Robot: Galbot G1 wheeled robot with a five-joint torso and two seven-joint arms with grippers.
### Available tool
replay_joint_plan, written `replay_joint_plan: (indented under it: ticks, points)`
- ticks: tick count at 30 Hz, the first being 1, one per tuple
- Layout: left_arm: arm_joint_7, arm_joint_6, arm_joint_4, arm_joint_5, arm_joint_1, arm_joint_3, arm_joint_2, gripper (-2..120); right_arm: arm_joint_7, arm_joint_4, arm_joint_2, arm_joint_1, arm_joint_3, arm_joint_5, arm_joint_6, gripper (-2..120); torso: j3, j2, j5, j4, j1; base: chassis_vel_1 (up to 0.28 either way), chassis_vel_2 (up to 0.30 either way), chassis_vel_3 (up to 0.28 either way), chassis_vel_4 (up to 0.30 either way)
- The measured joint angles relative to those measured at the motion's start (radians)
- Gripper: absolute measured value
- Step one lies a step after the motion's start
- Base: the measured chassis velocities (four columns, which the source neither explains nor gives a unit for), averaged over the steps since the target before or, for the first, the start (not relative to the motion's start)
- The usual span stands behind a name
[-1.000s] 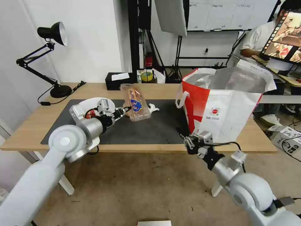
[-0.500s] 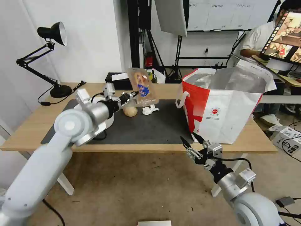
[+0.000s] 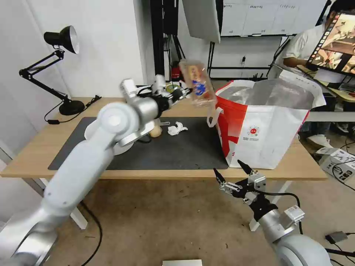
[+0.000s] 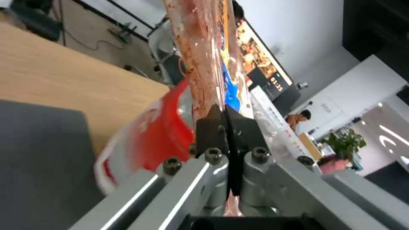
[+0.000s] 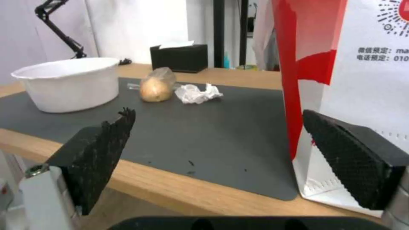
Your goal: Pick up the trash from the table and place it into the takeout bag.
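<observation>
1. Nearest the camera, the right gripper (image 3: 233, 176) is held low in front of the table's front edge, above the level of the tabletop and apart from every object; its jaws are spread wide and nothing is held between them.
2. The table (image 3: 33, 155) is covered across its middle by a dark grey mat (image 3: 177, 151). On the right part of the mat and tabletop the takeout bag (image 3: 266, 129) is stood upright with its mouth open and its silver lining exposed.
3. On the left part of the mat the white round bowl (image 5: 68, 84) is seen, partly hidden in the head view by the left arm.
4. Further back on the mat, the clear bag with yellowish lump (image 5: 157, 86) is laid, and the crumpled white tissue (image 3: 176, 128) is laid just beside it, towards the takeout bag.
5. Above the rear of the table, the left gripper (image 3: 183, 91) is raised in the air, its jaws closed tight on one edge of the clear plastic clamshell tray (image 3: 196, 83). The tray is held on edge, clear of the table, just beside the takeout bag's near rim and slightly higher than it.
6. At the table's back edge, a black tissue box (image 5: 179, 57) is stood.
</observation>
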Motion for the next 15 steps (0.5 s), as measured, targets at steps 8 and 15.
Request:
replay_joint_plan:
  ticks: [8, 15]
  points:
    - [0.004, -0.02, 0.112, 0.038, -0.088, 0.08, -0.1, 0, 0.0, 0.0, 0.006, -0.007, -0.001, -0.014, 0.002, 100, 0.0, 0.0, -0.0001, 0.0, 0.0, 0.0, 0.0, 0.0, 0.0]
    - [0.005, -0.043, 0.195, 0.075, -0.146, 0.134, -0.178, 0, -0.001, -0.007, 0.005, -0.005, -0.009, -0.021, 0.002, 100, 0.0, 0.0, 0.0, 0.0, 0.0, 0.0, 0.0, 0.0, 0.0]
